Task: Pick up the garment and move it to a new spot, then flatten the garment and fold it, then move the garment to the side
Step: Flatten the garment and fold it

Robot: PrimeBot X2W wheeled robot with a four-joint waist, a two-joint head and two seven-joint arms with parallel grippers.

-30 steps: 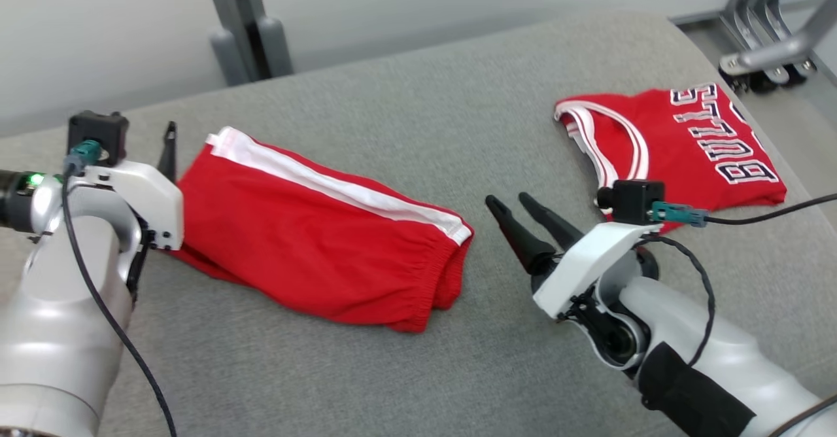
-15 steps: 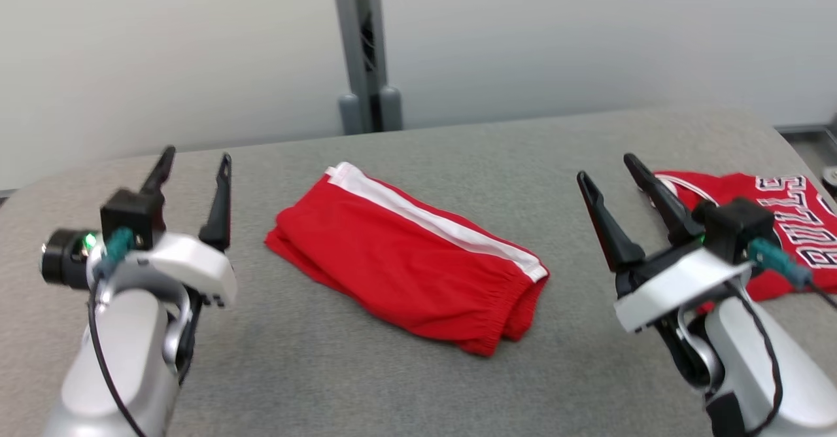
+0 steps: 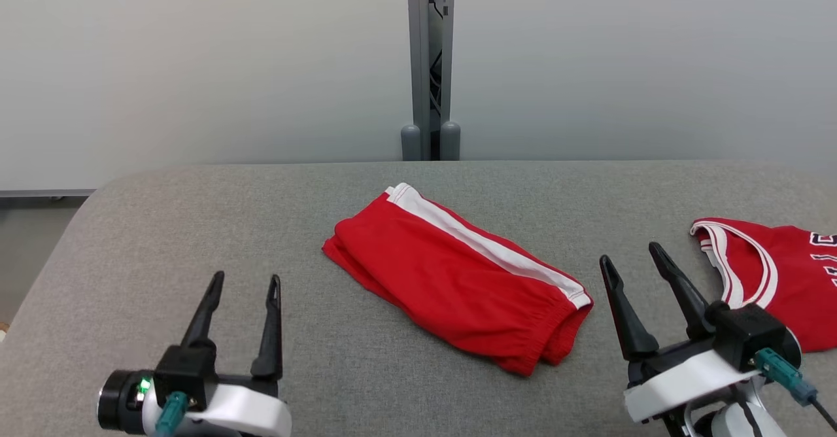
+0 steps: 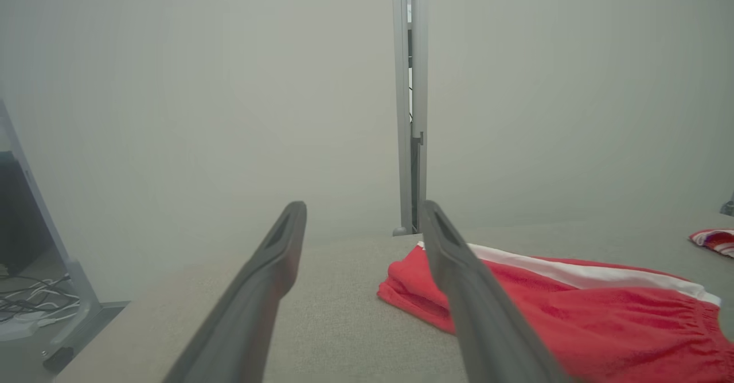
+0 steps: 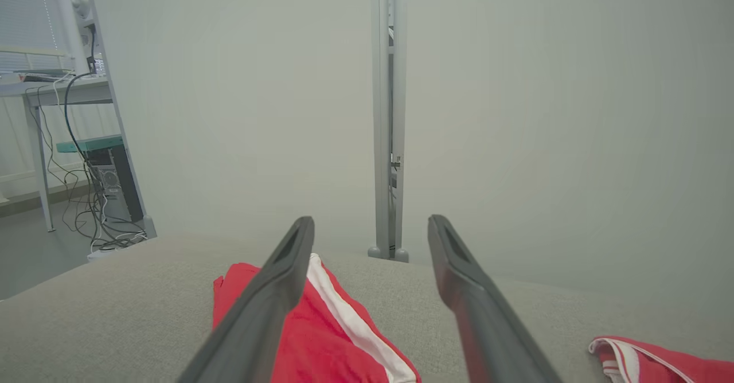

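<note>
The head view has swung up to face the bench [image 3: 196, 227] squarely, and both arms have drawn back to the bottom corners of the frame. The left hand [image 3: 246, 277] at lower left and the right hand [image 3: 629, 254] at lower right both hang released over the bench, fingers spread, holding nothing. Between them the shorts [image 3: 451, 286] lie folded at the centre. Their long axis runs from upper left, below the post [image 3: 429, 64], to lower right. The waistband end points at the right hand and lies just beside its fingers, while the left hand stands farther from the other end. So the right hand looks better placed to slide the shorts aside. The jersey [image 3: 785, 273] already lies at the right edge, which leaves less room there.
</note>
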